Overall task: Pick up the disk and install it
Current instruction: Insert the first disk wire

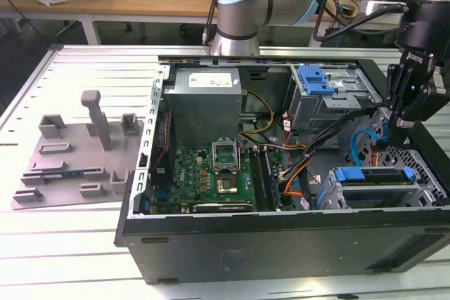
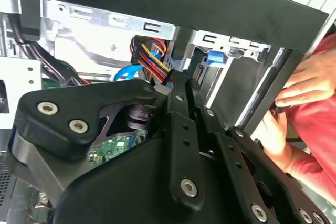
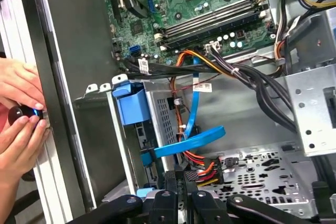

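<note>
Jaws narrow, likely holding something, above drive cage [image 1: 426,186]. Disk [image 1: 373,174] sits inside already (install looks near done, I judge). My next move needs care: blue cable [image 3: 194,141] close.

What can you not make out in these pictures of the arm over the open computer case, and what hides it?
1. Label of the disk: exterior view, the drive cage covers it.
2. What the person's hands hold: first wrist view, the case wall and the picture's edge cut it off.
3. Whether the gripper holds anything: second wrist view, its own black body blocks the sight.
</note>
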